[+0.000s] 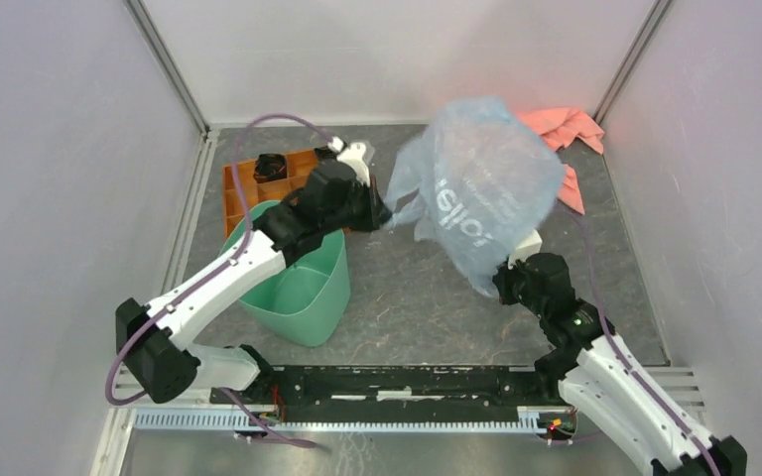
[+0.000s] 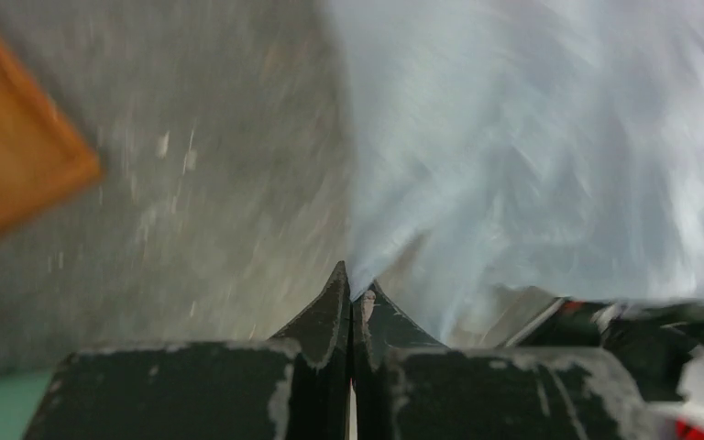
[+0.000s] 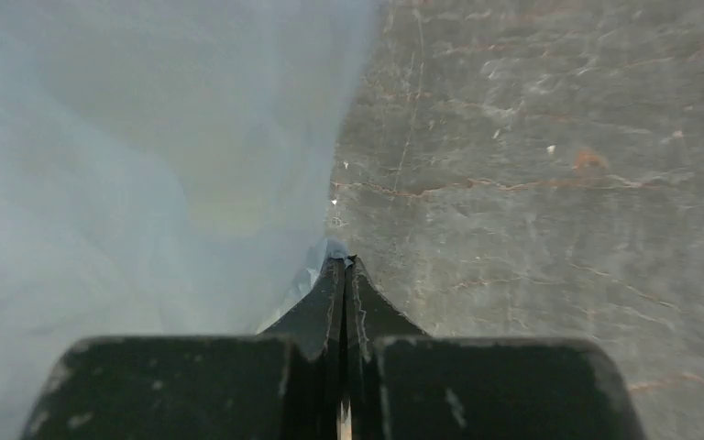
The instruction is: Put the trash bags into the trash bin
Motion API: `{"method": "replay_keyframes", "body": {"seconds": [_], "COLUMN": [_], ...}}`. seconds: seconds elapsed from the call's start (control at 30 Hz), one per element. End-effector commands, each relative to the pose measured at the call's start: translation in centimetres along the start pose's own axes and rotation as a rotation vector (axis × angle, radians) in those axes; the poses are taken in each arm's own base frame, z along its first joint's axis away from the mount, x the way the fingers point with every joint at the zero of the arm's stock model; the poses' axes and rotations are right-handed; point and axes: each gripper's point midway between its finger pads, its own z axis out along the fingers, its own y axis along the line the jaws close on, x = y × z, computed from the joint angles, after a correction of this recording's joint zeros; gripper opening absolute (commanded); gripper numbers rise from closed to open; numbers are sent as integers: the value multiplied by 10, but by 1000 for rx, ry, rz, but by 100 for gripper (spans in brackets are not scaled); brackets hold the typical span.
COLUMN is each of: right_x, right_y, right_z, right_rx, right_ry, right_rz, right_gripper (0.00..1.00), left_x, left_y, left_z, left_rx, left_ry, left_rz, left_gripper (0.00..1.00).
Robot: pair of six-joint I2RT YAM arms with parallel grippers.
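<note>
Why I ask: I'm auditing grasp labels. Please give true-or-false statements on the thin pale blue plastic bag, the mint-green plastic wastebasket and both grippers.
1. The thin translucent pale blue plastic bag hangs between both arms. True.
2. The left gripper is open. False: it is shut on the bag's edge.
3. The bag sits inside the mint-green plastic wastebasket. False: it is outside, to the wastebasket's right.
4. The right gripper pinches the bag. True.
</note>
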Motion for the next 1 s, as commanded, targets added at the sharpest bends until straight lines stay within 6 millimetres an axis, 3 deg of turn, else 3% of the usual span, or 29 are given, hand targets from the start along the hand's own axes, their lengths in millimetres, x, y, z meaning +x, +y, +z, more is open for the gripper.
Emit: {"method": "replay_keyframes", "body": {"seconds": [0.0,0.1,0.17,0.23,0.33,0.4,0.43,0.57,0.63,0.77,0.87,0.97], "right_x": [-147,-210,-225,-212,-155,-130,-128,-165,-183,-196,-195,-191], "right_y": [8,11,16,18,15,14,14,23,37,81,113,114], "right_z": [-81,-140,-156,-142,-90,-72,-71,-94,-101,-103,-111,-114], "right_rx": [-19,-22,-50,-64,-56,-53,-58,-101,-168,-417,-627,-649], "right_ry": [-428,-576,-631,-620,-444,-373,-378,-506,-532,-553,-580,-594], "right_rz": [19,-13,-18,-12,14,10,7,-35,-63,-29,42,89], "right_gripper": [0,0,0,0,0,0,0,0,0,0,0,4], "left_x": [-12,-60,-71,-60,-24,-14,-15,-44,-51,-42,-25,-11], "left_y": [-20,-41,-37,-26,-4,-8,-16,-67,-97,-144,-150,-140], "left_z": [-32,-63,-72,-67,-48,-46,-48,-65,-70,-66,-44,-25], "left_rx": [84,142,120,78,1,27,67,293,423,545,519,455], "left_ry": [-10,-178,-234,-213,-88,-40,-34,-85,-76,-57,-12,37], "left_rz": [15,17,0,-6,-9,2,8,41,48,48,25,9], "left_gripper": [2,2,2,2,2,2,2,2,2,2,2,2]}}
